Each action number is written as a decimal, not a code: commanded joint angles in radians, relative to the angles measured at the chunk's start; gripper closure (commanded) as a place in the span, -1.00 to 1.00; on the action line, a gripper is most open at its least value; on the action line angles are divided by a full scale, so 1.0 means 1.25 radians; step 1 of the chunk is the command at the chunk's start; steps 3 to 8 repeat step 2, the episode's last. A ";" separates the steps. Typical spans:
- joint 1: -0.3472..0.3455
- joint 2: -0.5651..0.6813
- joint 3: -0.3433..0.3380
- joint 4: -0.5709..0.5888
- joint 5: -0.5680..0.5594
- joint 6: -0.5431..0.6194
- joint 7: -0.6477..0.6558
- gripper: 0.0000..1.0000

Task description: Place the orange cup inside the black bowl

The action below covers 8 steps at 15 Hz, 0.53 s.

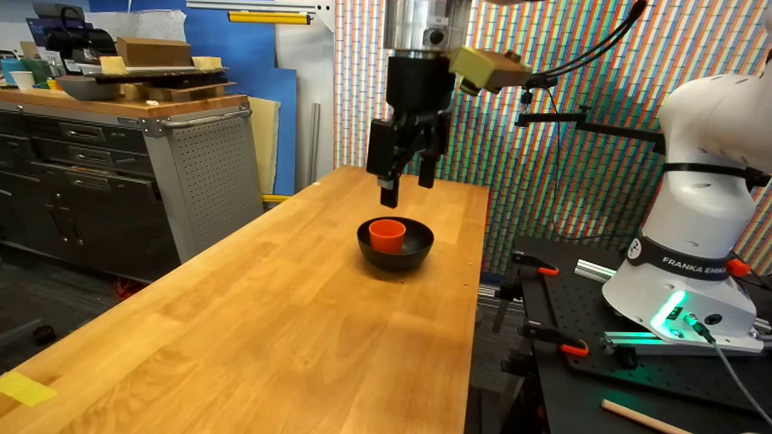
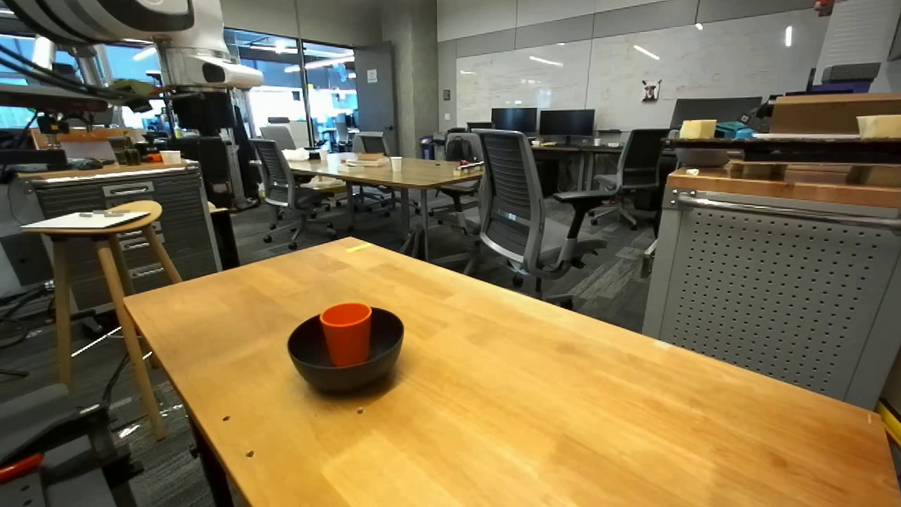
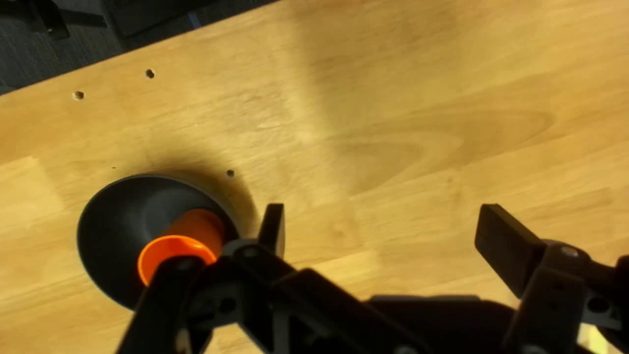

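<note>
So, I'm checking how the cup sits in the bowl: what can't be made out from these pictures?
Orange cup: base hidden in an exterior view by the near wall of the black bowl.
Cup and bowl rims: in the wrist view, partly covered by the Robotiq gripper.
Franka arm: in an exterior view, cut off by the top and right edges.
Whiteboard: in an exterior view, faint marks too pale to read.

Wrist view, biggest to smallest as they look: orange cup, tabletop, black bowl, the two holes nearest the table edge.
1. tabletop
2. black bowl, partly hidden
3. orange cup, partly hidden
4. left hole and right hole: about alike, so unranked
</note>
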<state>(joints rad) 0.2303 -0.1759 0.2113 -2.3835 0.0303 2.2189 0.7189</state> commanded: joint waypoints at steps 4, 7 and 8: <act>-0.002 -0.001 0.027 0.034 0.022 -0.043 -0.031 -1.00; -0.002 -0.001 0.027 0.034 0.022 -0.043 -0.031 -1.00; -0.002 -0.001 0.027 0.034 0.022 -0.043 -0.031 -1.00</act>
